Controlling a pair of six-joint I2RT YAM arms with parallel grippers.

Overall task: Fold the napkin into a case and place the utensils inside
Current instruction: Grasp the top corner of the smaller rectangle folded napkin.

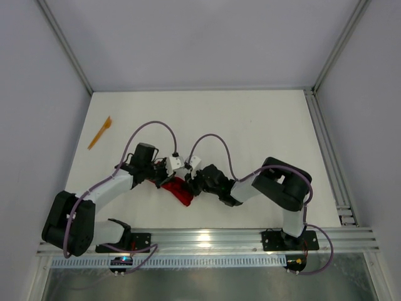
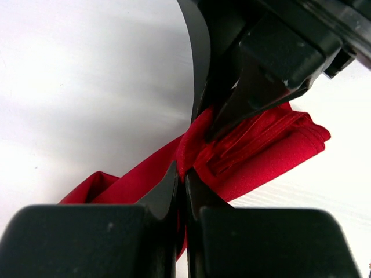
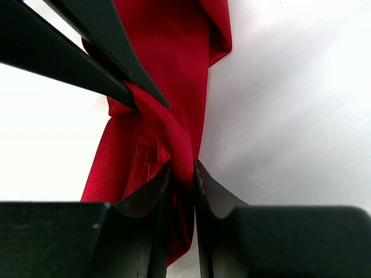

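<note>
1. While both grippers meet near the front middle of the table (image 1: 250,119), the red napkin (image 1: 180,191) lies between them as a bunched, twisted strip. It is not a flat folded shape.
2. The left gripper (image 2: 181,179) has its fingers pressed together on a ridge of the cloth. In its wrist view, red fabric is pinched in the narrow slit between the two black tips.
3. The right gripper (image 3: 182,174) is likewise clamped on a raised fold of the napkin, and its fingers nearly touch through the cloth. Each wrist view shows the other arm's fingertips biting the same bundle just beyond, so the two grips sit very close together.
4. No case has been formed as far as the views show. Creases and layered folds show on one end of the napkin in the left wrist view, but there is no tidy rectangular pouch and no open pocket.
5. An orange utensil (image 1: 100,132) rests on the table well apart from the napkin, toward the far left. The top view is too small to tell whether one piece or several lie there.
6. Judged from this, the task is early. The folding is in hand and unfinished. Shaping the pouch, fetching the cutlery and slipping it inside all remain.
</note>
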